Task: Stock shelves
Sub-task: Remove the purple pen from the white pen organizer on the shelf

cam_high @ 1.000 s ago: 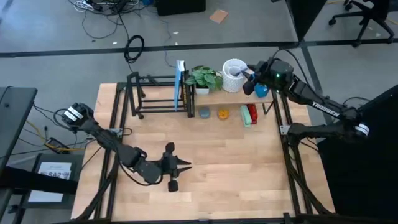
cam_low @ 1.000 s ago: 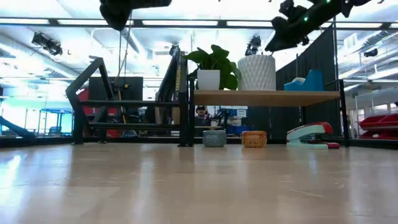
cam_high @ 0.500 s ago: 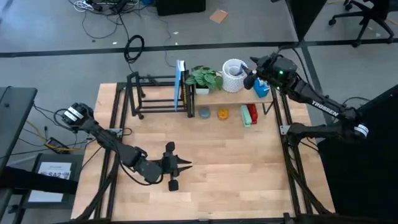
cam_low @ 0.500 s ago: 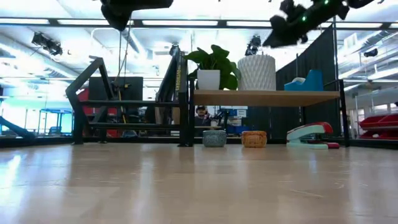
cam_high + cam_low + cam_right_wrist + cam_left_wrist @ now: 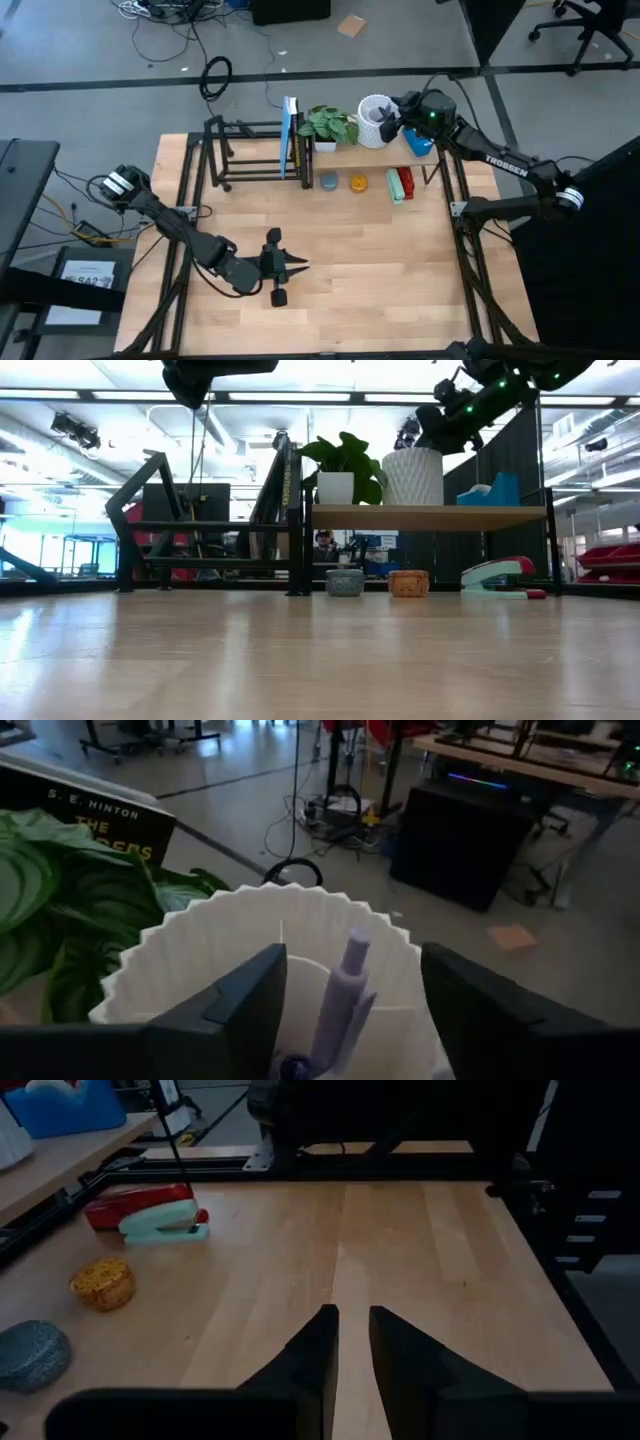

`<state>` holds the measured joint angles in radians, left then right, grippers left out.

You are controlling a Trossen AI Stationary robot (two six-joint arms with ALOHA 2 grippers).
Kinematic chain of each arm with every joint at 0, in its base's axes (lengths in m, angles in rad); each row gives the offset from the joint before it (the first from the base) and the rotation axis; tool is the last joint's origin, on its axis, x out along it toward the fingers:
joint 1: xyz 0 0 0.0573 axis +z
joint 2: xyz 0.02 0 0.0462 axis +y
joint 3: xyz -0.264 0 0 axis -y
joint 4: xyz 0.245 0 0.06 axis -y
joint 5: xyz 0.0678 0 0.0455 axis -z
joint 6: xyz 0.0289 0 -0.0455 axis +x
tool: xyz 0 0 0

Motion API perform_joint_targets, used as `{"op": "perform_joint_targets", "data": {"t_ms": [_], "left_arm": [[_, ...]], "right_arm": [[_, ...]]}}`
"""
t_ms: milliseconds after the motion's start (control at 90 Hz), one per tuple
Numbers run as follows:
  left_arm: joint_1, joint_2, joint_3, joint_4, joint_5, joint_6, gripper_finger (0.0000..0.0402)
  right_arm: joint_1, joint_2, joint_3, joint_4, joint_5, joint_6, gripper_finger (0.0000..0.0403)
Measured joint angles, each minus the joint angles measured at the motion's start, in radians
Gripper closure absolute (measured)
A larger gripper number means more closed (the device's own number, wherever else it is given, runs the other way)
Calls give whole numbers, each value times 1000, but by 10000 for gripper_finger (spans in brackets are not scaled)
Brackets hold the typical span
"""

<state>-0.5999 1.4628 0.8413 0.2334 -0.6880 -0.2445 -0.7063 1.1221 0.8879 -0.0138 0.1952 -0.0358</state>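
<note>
While the plank-topped stand (image 5: 375,152) sits at the far edge of the tabletop (image 5: 360,250), right of centre, the black rod rack (image 5: 250,152) stands just beside it on the left. A blue book (image 5: 289,137) stands upright at the rack's right end, next to the stand.

On the plank, left to right in the high view: potted plant (image 5: 328,125), white ribbed cup (image 5: 375,120), blue holder (image 5: 419,145). The right wrist view shows a purple pen (image 5: 340,995) standing tilted inside the cup.

Under the plank, on the tabletop: grey pot (image 5: 345,582), yellow woven pot (image 5: 408,582), then a red and mint stapler (image 5: 500,577) near the stand's right legs.

Right gripper (image 5: 396,113) hangs above the plank, over the white cup's right rim. Its jaws are spread, one finger on each side of the pen, with the cup's rim showing between them in the wrist view; nothing is held. Whether the fingers touch the cup, cannot tell.

Left gripper (image 5: 298,264) hangs well above the bare tabletop, near the front, well apart from both shelves. Jaws nearly pressed together, a narrow gap between them, pinching nothing.
</note>
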Motion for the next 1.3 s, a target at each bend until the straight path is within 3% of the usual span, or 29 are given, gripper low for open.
{"op": "perform_joint_targets", "data": {"t_ms": [267, 678, 811, 989, 1156, 1300], "left_arm": [[0, 0, 0, 0, 0, -2, 360], [0, 0, 0, 1, 0, -3, 360], [0, 0, 0, 1, 0, -3, 360], [0, 0, 0, 3, 0, -2, 360], [0, 0, -1, 19, 0, 2, 360], [1, 0, -1, 48, 0, 5, 360]], "right_arm": [[0, -1, 0, 32, -8, 45, 386], [60, -91, 140, 62, -11, 54, 397], [197, -130, 247, 17, -12, 22, 399], [490, -86, 423, -273, 50, 56, 400], [770, 29, 474, -542, 92, 259, 400], [925, 174, 475, -765, 61, 491, 401]]}}
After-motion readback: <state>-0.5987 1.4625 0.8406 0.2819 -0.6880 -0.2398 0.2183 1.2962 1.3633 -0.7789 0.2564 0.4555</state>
